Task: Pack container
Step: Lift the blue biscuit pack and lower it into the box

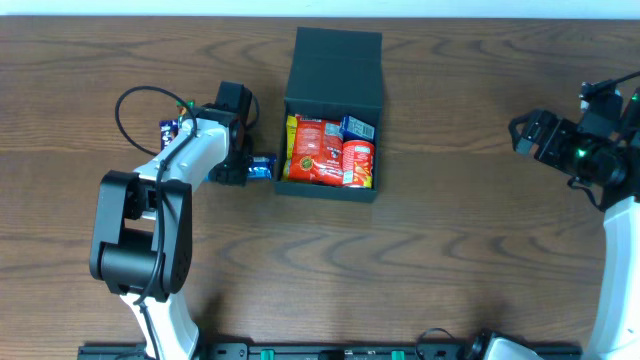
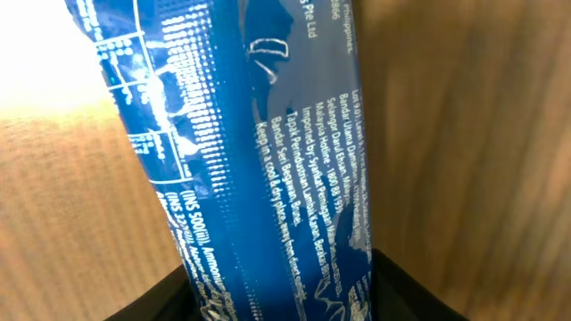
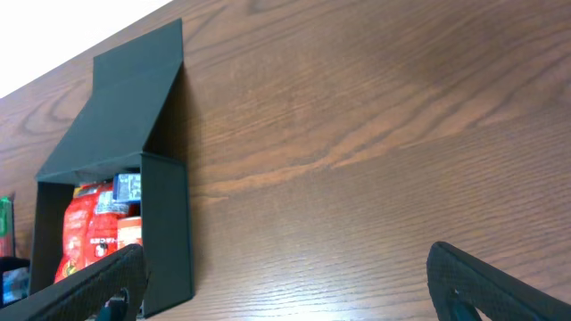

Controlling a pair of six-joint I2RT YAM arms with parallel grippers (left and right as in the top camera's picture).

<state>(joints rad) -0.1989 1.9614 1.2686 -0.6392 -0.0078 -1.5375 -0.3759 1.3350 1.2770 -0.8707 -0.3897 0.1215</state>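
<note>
The container (image 1: 332, 66) is a dark teal-grey box at the table's middle, lid flap folded back; the right wrist view shows its side wall (image 3: 166, 234). Inside lie red snack packets (image 1: 317, 150) and a small blue one (image 1: 358, 127). Just left of the box's near corner, a blue packet (image 1: 263, 167) lies on the table with my left gripper (image 1: 252, 168) around it. In the left wrist view that packet (image 2: 268, 160) fills the frame, and both black fingers (image 2: 159, 303) are closing on its sides. My right gripper (image 1: 522, 132) hovers open at the far right, nothing between its fingers (image 3: 492, 283).
Another small blue packet (image 1: 169, 129) lies on the table behind my left arm. A black cable (image 1: 130, 100) loops above the left arm. Bare wooden tabletop (image 1: 450, 200) lies between the box and my right arm.
</note>
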